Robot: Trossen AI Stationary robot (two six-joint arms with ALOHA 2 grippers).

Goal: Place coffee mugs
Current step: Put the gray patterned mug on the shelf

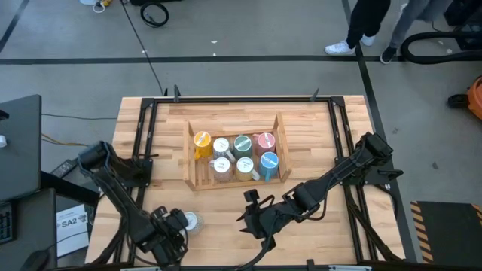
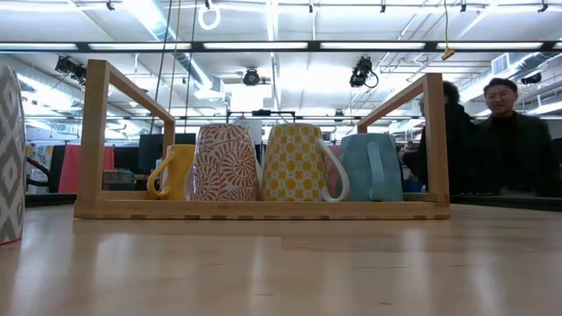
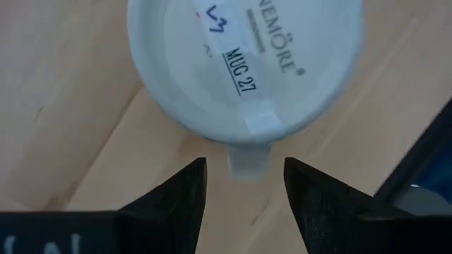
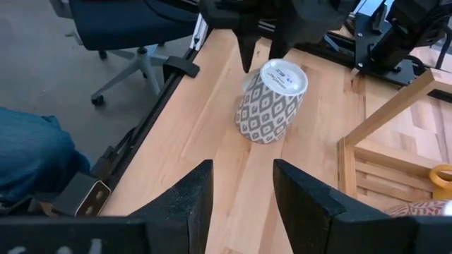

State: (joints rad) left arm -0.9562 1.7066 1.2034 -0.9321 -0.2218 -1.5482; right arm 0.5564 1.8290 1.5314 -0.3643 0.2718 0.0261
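Observation:
A grey diamond-patterned mug [image 4: 272, 106] stands upside down on its rim near the table's near-left part; the high view shows it as mug [image 1: 192, 220]. The low view catches it at the picture's left edge as mug [image 2: 9, 158]. My left gripper [image 3: 245, 164] is open above it, its fingers on either side of the mug's handle [image 3: 247, 159] without touching. It appears as left gripper [image 1: 177, 226] in the high view. My right gripper [image 4: 244, 169] is open and holds nothing, to the right of the mug at right gripper [image 1: 250, 212]. Several mugs [image 1: 242, 143] stand upside down in the wooden tray [image 1: 188, 150].
The wooden tray [image 2: 263, 211] sits mid-table with raised side rails. Dark frame rails [image 1: 147, 135] run along the table's left and right sides. An office chair [image 4: 127, 28] stands off the table's left side. People [image 2: 505, 132] stand beyond the far edge. Bare wood lies between the tray and the near edge.

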